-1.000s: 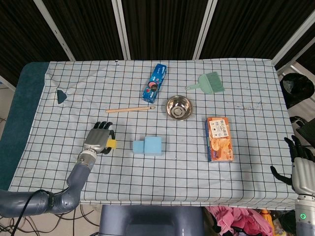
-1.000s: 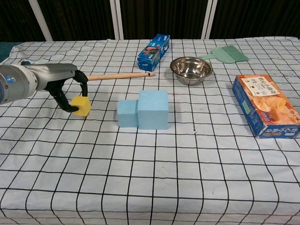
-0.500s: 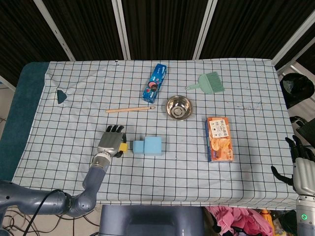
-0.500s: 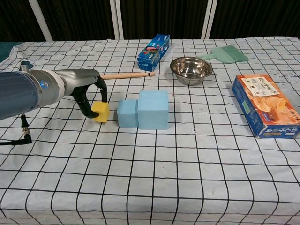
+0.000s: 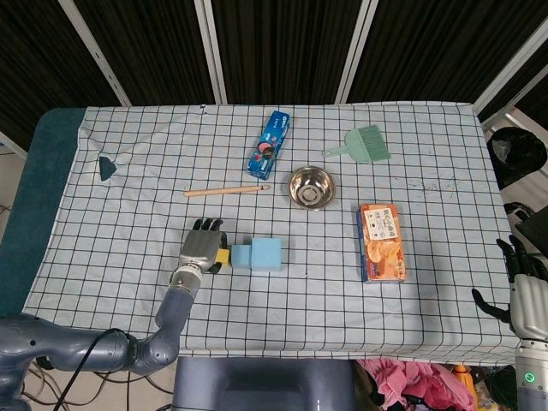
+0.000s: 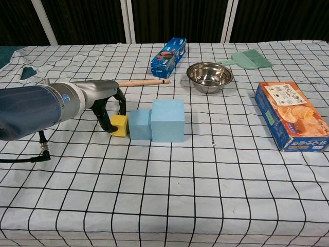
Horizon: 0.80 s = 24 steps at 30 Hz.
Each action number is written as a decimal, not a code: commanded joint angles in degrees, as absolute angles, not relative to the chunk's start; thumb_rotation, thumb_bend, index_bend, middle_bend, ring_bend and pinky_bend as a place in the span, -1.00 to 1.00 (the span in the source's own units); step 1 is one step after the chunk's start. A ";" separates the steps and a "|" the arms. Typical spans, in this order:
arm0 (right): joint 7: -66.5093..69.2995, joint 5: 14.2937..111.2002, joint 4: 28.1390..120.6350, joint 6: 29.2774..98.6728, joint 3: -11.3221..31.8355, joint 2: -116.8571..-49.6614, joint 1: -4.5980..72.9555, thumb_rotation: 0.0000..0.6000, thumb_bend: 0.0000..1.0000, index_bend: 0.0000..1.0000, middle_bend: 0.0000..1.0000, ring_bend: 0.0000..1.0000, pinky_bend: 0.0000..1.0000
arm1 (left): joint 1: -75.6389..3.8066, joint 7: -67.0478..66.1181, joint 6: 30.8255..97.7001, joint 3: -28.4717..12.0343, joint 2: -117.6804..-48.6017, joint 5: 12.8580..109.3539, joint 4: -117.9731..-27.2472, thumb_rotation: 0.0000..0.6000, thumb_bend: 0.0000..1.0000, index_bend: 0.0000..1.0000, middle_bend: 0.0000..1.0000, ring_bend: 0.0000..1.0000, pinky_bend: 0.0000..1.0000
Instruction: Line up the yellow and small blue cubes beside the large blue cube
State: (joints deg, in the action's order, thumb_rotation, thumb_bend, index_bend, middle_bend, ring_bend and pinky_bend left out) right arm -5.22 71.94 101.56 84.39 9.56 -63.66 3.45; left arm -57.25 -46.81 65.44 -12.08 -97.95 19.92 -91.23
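Pinching the yellow cube (image 6: 120, 125) between thumb and fingers, our left hand (image 5: 202, 249) rests low on the checked tablecloth (image 6: 169, 190), its arm reaching in from the near left edge of the table. The cube sits on the cloth at the hand's right side, and it is just beside the small blue cube (image 6: 139, 124), apparently touching it, though we cannot tell for certain from either view. Next along, further from our left hand, stands the large blue cube (image 6: 167, 120), pressed against the small one, so the three make a row running away from the hand to its right.

Beyond the hand's fingertips, farther up the table, lies a wooden stick (image 5: 226, 191), and past that a blue snack box (image 5: 269, 145). A steel bowl (image 6: 209, 76) stands beyond the large blue cube, well apart from the hand, with a green dustpan brush (image 5: 366, 144) farther off still. An orange chip box (image 6: 291, 115) lies flat well to the right of the row.

Our right hand (image 5: 524, 281) shows only in the head view, off the table's near right corner and far from every cube. Its dark fingers are spread, and it holds nothing.
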 commanded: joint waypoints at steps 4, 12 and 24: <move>-5.29 71.90 101.53 84.25 9.53 -63.70 3.52 1.00 -0.62 -0.80 -0.95 -0.66 -0.76 | -57.47 -47.04 65.70 -12.46 -98.61 19.96 -90.71 1.00 -0.33 -0.04 -0.82 -1.00 -1.00; -5.22 71.79 101.53 84.17 9.55 -63.67 3.53 1.00 -0.62 -0.80 -0.95 -0.66 -0.76 | -57.69 -47.33 65.54 -12.97 -99.23 19.57 -90.16 1.00 -0.35 -0.04 -0.82 -1.00 -1.00; -5.18 71.87 101.67 84.15 9.49 -63.58 3.51 1.00 -0.62 -0.81 -0.95 -0.66 -0.76 | -57.93 -48.10 65.45 -13.23 -99.89 19.11 -89.58 1.00 -0.47 -0.12 -0.82 -1.00 -1.00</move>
